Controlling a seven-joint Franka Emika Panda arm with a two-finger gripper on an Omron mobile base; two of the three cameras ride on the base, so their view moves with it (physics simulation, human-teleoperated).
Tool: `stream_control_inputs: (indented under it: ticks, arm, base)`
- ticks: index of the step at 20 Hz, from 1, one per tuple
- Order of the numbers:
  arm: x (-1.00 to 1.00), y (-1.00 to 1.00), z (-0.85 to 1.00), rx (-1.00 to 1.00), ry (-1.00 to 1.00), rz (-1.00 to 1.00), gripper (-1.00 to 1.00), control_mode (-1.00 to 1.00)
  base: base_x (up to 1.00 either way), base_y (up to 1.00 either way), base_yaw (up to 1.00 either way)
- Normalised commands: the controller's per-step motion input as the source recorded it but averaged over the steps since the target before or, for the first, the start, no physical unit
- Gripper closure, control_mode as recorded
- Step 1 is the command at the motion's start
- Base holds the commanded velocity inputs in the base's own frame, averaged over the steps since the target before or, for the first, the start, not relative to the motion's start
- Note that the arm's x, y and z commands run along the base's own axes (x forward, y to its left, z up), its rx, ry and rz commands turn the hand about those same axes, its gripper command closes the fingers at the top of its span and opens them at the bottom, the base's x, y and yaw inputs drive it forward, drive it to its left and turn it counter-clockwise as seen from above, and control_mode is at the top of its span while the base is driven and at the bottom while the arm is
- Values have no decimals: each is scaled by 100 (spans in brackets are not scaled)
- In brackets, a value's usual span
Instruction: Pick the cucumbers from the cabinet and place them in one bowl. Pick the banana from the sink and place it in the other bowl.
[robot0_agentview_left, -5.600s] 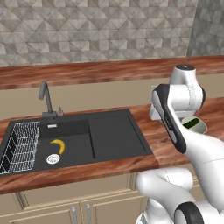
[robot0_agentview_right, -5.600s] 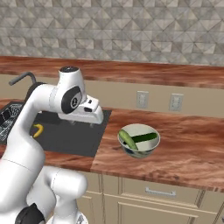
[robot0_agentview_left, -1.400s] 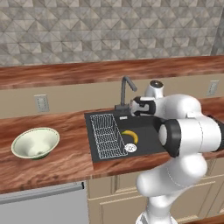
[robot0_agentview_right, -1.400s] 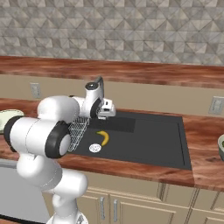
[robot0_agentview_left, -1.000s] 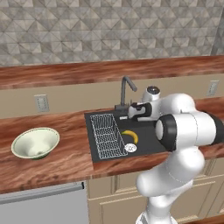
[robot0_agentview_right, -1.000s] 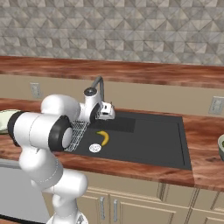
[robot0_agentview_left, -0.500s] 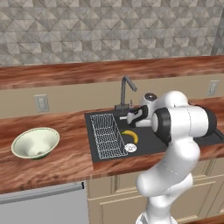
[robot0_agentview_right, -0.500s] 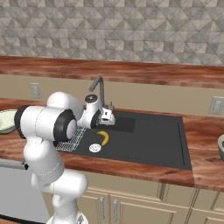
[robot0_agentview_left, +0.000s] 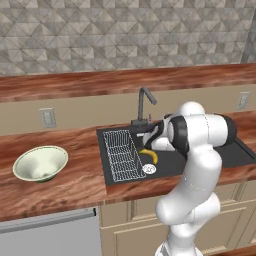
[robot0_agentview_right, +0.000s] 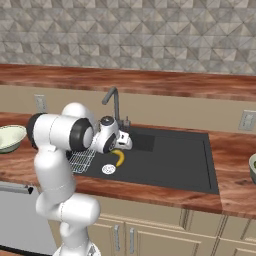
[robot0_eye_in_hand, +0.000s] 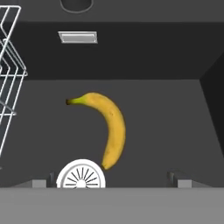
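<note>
Hand view: banana (robot0_eye_in_hand: 110, 130) lies on the black sink (robot0_eye_in_hand: 166, 113) floor, one tip touching the round drain (robot0_eye_in_hand: 81, 174)
Pincer (robot0_eye_in_hand: 110, 181): jaws spread wide, empty, above the banana
Wire rack (robot0_agentview_left: 123, 159): beside the banana
Bowl (robot0_agentview_left: 40, 163): on the worktop (robot0_agentview_left: 60, 190)

1. Bent sharply at the elbow, white arm (robot0_agentview_left: 200, 132) folded forward and low, hand end dipped below shoulder height.
2. Wrist turned downward, gripper (robot0_eye_in_hand: 111, 180) pointing down from above.
3. Jaws spread wide apart, dark fingertips (robot0_eye_in_hand: 177, 178) at full width, nothing clasped between them.
</note>
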Motion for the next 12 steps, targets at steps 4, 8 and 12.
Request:
stream_control_inputs:
  ticks: [4,8,12]
  arm:
    - [8,0,-44,0,1,0,-100,-100]
    - [9,0,-42,0,0,0,-100,-100]
    - [11,0,-38,0,0,0,-100,-100]
  base:
    - [0,0,0]
    - [0,0,0]
    - [0,0,0]
